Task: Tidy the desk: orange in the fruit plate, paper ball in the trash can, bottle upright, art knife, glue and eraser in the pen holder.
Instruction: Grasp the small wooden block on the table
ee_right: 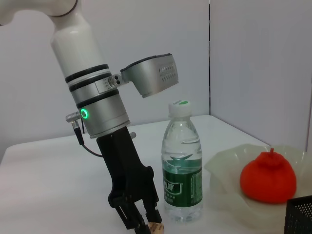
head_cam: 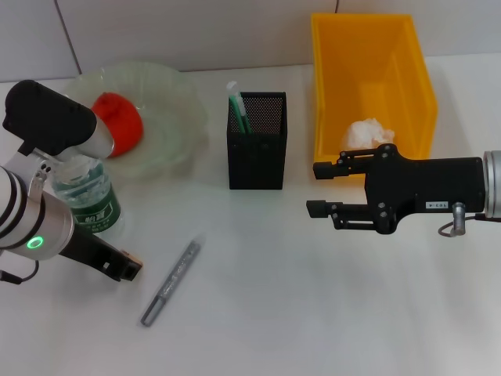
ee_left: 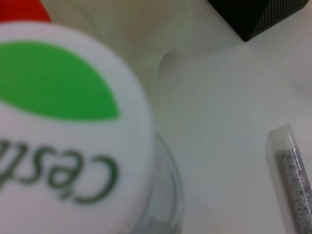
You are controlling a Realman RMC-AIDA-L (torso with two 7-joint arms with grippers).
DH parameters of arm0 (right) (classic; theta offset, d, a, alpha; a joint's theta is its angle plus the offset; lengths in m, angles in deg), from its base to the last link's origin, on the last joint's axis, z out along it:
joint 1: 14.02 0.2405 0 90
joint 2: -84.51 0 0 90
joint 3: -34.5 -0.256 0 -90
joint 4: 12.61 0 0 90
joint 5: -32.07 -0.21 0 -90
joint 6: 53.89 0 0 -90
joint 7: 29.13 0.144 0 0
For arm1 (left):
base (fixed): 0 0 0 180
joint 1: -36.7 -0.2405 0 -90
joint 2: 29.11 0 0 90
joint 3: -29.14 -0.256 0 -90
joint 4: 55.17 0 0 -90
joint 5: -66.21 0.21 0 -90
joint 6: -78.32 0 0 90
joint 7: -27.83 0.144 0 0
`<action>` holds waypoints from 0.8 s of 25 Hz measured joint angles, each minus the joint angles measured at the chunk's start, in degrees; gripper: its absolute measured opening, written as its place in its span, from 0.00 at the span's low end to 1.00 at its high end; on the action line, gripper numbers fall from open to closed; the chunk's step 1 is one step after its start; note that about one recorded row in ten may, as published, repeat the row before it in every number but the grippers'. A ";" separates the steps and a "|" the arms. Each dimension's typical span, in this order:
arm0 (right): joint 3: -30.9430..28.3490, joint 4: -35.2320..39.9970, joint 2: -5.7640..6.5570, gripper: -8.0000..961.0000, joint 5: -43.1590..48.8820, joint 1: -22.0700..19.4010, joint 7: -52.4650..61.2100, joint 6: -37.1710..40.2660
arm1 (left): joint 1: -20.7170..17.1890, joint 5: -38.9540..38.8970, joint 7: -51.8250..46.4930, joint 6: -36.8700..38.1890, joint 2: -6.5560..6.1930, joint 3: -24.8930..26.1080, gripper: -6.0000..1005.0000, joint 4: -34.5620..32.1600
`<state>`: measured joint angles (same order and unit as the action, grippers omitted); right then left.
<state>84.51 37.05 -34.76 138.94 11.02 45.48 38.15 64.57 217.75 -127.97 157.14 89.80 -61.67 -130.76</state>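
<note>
Left tool (head_cam: 125, 268): low over the table (head_cam: 266, 313), just beside the upright bottle (head_cam: 88, 200); a small tan piece sits at its tip. The right wrist view (ee_right: 141, 222) shows the fingers pointing down to the table close together, but whether they grip that piece I cannot tell.
Bottle: stands on its base between the left tool and the fruit plate (head_cam: 168, 117). The left wrist view shows only its white cap with a green leaf mark (ee_left: 58, 122), very close below the camera; the right wrist view shows its full height (ee_right: 181, 165) and water level.
Orange (head_cam: 121, 121): in the fruit plate, beyond the bottle from the left tool; the right wrist view shows it from the side (ee_right: 268, 178).
Art knife (head_cam: 172, 282): flat on the table, just to the right of the left tool, apart from it.
Pen holder (head_cam: 257, 141): upright, between the two tools, a green-and-white item standing inside.
Right tool (head_cam: 321, 188): hovers above the table with fingers spread apart, holding nothing, just in front of the trash can (head_cam: 372, 47).
Paper ball (head_cam: 368, 133): in the trash can, just behind the right tool.
</note>
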 joint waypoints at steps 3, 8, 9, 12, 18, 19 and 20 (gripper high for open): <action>0.00 0.00 0.00 0.60 -0.02 0.00 0.01 0.00 | 0.00 0.00 0.04 0.03 0.00 -0.13 0.41 0.04; 0.00 0.00 0.00 0.60 -0.03 0.00 0.01 0.00 | 0.00 -0.22 -0.03 0.09 0.00 -0.16 0.40 0.09; 0.00 0.00 0.00 0.60 -0.03 0.00 0.01 0.00 | 0.00 -0.22 -0.03 0.09 0.00 -0.16 0.40 0.09; 0.00 0.00 0.00 0.60 -0.03 0.00 0.01 -0.01 | 0.00 -0.39 0.06 0.31 0.00 -0.16 0.40 0.10; 0.00 -0.01 0.00 0.60 -0.03 0.00 0.01 -0.02 | -0.01 -0.45 0.10 0.53 0.00 -0.17 0.40 -0.05; 0.01 -0.01 0.00 0.60 -0.03 0.00 0.01 -0.02 | -0.01 -0.45 0.10 0.53 0.00 -0.17 0.40 -0.05; 0.01 0.00 0.00 0.60 -0.03 0.00 0.01 -0.02 | -0.01 -0.46 0.12 0.58 0.00 -0.17 0.40 -0.12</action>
<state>84.52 37.05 -34.76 138.91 11.02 45.49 38.13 64.55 217.29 -127.85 157.72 89.80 -61.84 -130.88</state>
